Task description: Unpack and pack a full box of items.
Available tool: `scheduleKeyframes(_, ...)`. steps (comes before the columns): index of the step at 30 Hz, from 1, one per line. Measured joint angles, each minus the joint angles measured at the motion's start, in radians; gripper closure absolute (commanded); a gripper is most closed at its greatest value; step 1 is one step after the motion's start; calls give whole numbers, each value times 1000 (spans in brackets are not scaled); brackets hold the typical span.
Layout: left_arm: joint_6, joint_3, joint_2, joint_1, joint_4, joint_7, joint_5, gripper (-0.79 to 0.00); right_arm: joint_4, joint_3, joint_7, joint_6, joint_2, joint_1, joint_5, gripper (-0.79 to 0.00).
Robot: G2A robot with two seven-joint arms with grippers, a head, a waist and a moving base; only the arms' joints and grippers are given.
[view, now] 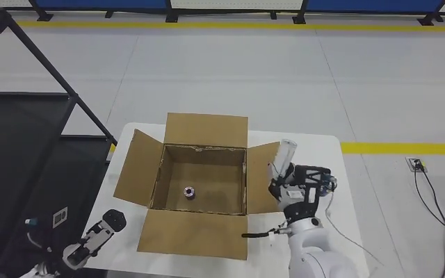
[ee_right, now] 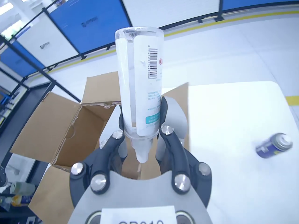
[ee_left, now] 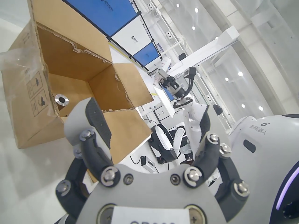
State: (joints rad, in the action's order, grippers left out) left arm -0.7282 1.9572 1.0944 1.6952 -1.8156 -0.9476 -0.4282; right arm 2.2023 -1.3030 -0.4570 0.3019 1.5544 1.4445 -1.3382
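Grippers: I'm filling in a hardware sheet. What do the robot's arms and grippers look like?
The left gripper and right gripper match: grey plate with silver screws and a white label, black linkages, grey fingers with black pads. The right arm is white, with thin cables at its wrist.

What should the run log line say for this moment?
right hand: shut on clear bottle, beside box | left hand: open, empty | box: open, metal cylinder inside | blue can: standing on table

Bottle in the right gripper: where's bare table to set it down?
Bare table lies between the right flap of the box and the blue can, on to the far corner. The box floor is free apart from one metal cylinder. Tightest beside the can.
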Motion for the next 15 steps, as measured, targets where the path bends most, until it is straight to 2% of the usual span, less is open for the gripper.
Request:
scheduleKeyframes(3, 9, -9, -1, -3, -20, 9, 19, -785, 10, -105, -30, 9, -6, 62, 69, 0)
scheduleKeyframes(6, 21, -15, -3, -6, -38, 21, 37, -785, -39, -208, -137, 0, -15, 60, 127, 0)
scheduleKeyframes(10, 34, -15, -4, -7, -55, 40, 53, -785, -159, -314, -343, -27, -30, -16, 157, 0)
scheduleKeyframes(15, 44, -9, -6, 2, -71, 65, 68, -785, -364, -362, -578, -85, -51, -155, 115, 0)
